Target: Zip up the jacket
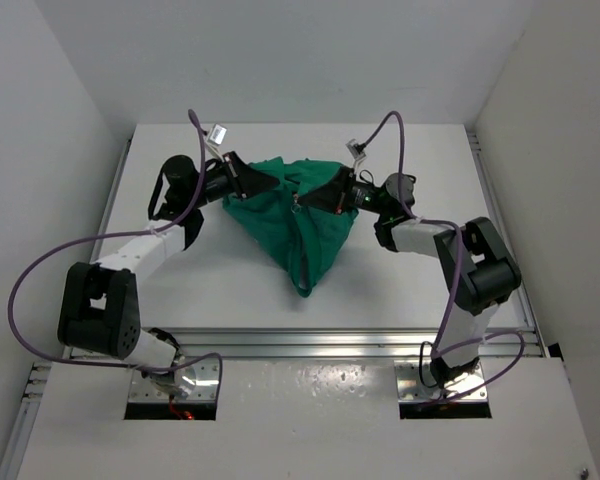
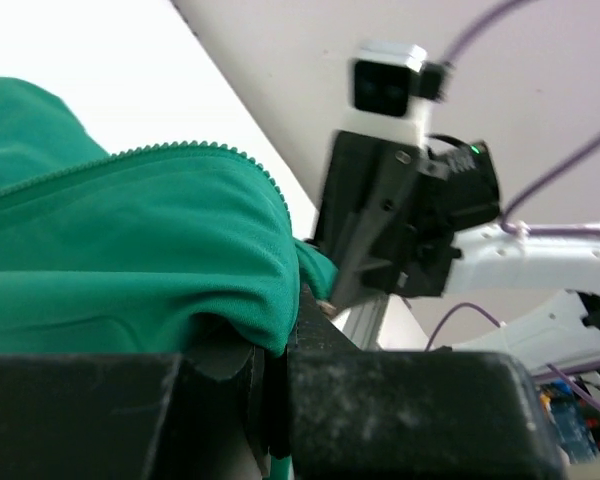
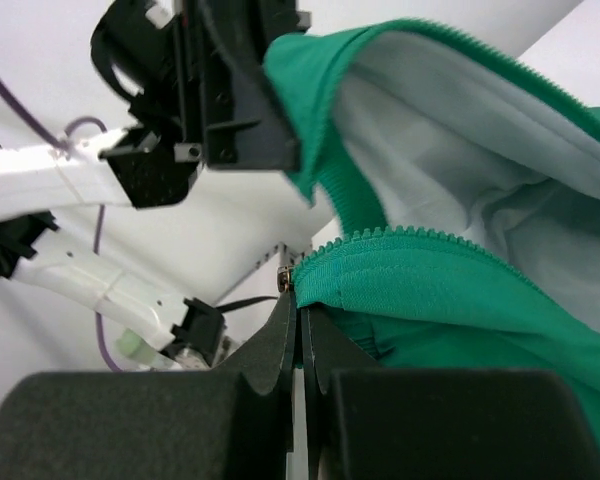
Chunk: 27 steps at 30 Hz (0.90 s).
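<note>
The green jacket [image 1: 305, 225] hangs over the surface [image 1: 180, 290], stretched between both arms. The left gripper [image 1: 268, 183] pinches a fabric edge beside the zipper teeth [image 2: 180, 148]. The right gripper [image 3: 300, 330] is pressed together on the jacket's zipper end. The front gapes open, so zipping looks barely begun.

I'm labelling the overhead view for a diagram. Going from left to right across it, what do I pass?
left arm → green jacket → right arm
</note>
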Tool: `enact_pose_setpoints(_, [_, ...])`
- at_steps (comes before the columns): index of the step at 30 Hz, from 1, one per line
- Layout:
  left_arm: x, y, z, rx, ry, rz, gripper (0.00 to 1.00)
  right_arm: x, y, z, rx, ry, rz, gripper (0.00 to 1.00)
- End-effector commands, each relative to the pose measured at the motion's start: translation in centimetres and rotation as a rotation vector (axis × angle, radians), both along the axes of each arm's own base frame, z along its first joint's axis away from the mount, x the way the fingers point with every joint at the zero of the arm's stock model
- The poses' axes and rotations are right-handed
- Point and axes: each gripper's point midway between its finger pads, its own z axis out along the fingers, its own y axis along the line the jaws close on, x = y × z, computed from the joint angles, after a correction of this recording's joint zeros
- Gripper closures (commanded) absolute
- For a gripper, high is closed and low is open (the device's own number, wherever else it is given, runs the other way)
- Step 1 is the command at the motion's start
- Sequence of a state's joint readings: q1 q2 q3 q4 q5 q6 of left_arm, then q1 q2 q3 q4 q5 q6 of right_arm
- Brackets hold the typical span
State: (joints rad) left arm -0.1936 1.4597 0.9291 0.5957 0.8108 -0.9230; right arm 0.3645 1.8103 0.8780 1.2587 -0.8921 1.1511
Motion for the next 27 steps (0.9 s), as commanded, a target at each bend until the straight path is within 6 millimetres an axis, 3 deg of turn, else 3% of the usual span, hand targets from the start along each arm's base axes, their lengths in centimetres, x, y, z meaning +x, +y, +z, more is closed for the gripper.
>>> enact_pose_setpoints(1, [-0.1, -1.1, 2.2, -0.042, -0.095, -0.06, 1.0, 1.3, -0.5, 3.8, 0.091, -0.038, 0.009, 1.0])
enact_pose_setpoints(5, [1.0, -1.4, 2.7, -0.077, -0.097, -0.066, 1.0, 3.0, -1.1, 4.4, 0.136, -0.02, -0.001, 1.0])
enact_pose_setpoints(10, [1.9, -1.7, 3.0, -0.128, -0.056, -0.077, 1.0, 3.7, -0.9, 5.0, 0.141, -0.034, 0.01, 1.0])
enact_pose_setpoints(27, [2.7, -1.2, 4.3, -0.212, 0.0, -0.038, 1.0, 2.5, 0.3, 4.9, 0.125, -0.061, 0.058, 1.0])
